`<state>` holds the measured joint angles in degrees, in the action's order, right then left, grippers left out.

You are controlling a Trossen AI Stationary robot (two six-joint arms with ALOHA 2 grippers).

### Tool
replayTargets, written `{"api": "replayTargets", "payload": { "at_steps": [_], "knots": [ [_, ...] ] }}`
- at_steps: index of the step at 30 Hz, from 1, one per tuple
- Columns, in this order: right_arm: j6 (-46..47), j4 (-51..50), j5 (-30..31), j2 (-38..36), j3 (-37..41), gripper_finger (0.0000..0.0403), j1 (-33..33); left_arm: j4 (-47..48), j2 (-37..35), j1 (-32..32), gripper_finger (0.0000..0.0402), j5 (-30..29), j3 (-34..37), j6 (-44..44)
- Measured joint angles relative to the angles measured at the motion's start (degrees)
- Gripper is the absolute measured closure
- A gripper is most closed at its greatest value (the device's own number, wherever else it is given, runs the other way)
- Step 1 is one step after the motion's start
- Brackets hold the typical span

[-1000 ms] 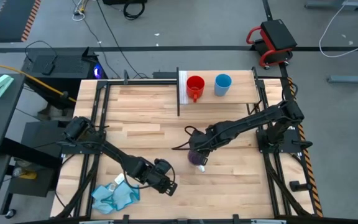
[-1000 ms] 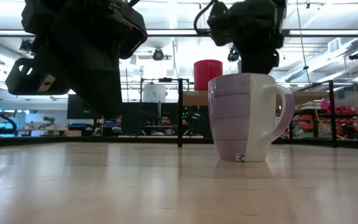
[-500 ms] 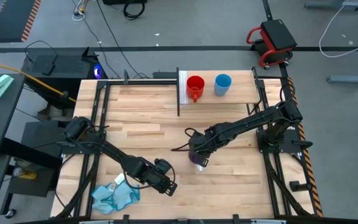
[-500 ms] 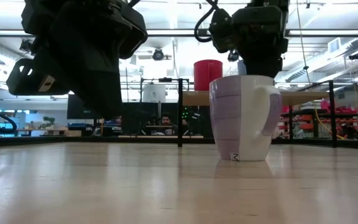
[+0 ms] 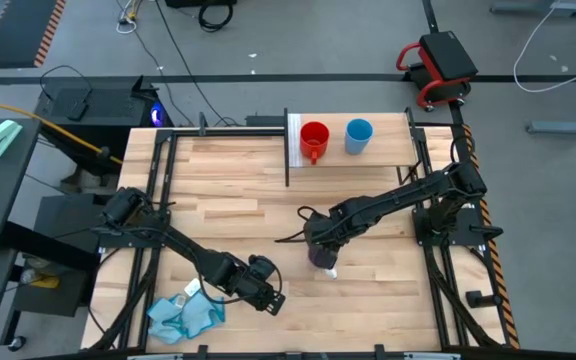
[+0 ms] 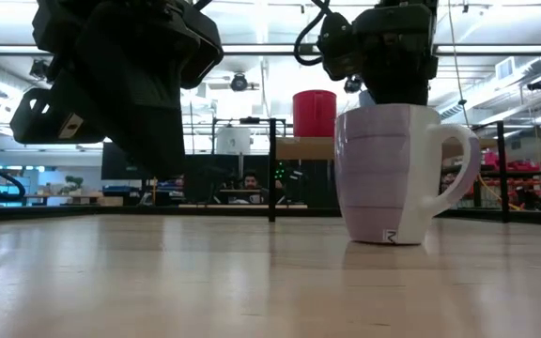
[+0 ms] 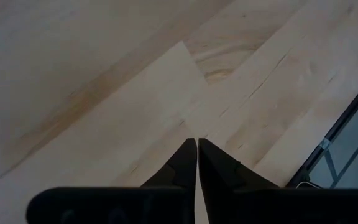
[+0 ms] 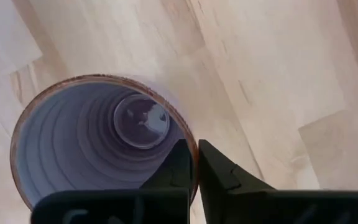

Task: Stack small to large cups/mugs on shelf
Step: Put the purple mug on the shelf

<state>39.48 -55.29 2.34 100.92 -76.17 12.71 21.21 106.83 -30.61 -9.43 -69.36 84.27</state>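
Note:
The pale purple mug (image 5: 323, 258) stands upright at mid-table, large in the low view (image 6: 397, 174), with its handle (image 6: 463, 174) toward the table's right. My right gripper (image 8: 196, 163) is above it, shut on its rim. The red mug (image 5: 314, 140) and the light-blue cup (image 5: 358, 135) stand on the pale shelf (image 5: 393, 150) at the far edge. My left gripper (image 7: 197, 149) is shut and holds nothing, hovering near the table's near edge (image 5: 268, 297). My right gripper pinches the purple mug's rim (image 8: 188, 132) from above, pointing down, with one finger (image 8: 178, 168) inside the mug and the other (image 8: 219, 171) outside. The mug stays upright below the gripper. Whether its base rests on the table or just clears it cannot be told.
A teal-blue cloth (image 5: 183, 315) lies crumpled near the table's near left corner, beside the left arm. A thin dark upright panel (image 5: 287, 150) bounds the shelf's left end. Black frame rails run along the table's left and right sides.
My right gripper has carried the purple mug a little toward the table's right and near edge. The mug has turned about its upright axis: its handle swung toward the near side and then back out to the right. The left arm has kept still.

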Motion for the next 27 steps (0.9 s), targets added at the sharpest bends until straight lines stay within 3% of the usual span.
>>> {"api": "replayTargets", "payload": {
  "at_steps": [11, 17, 19, 27],
  "knots": [
    [-2.3, -13.3, -0.9, -2.9, -8.0, 0.0391, -0.3, -0.3, 0.0, 0.0, 0.0389, 0.0, 0.0, -0.8],
    [-3.1, -31.4, 2.7, -8.1, -16.9, 0.0391, -2.1, -0.3, 0.0, 0.0, 0.0379, 0.0, 0.0, -1.0],
    [-2.3, -35.5, 4.8, -10.6, -19.4, 0.0391, -3.6, -0.3, 0.0, 0.0, 0.0378, -0.1, 0.0, -1.4],
    [0.4, -35.0, 6.2, -23.2, -21.1, 0.0391, -15.4, -0.7, 0.0, 0.0, 0.0389, -0.9, 0.0, -2.4]
  ]
}}
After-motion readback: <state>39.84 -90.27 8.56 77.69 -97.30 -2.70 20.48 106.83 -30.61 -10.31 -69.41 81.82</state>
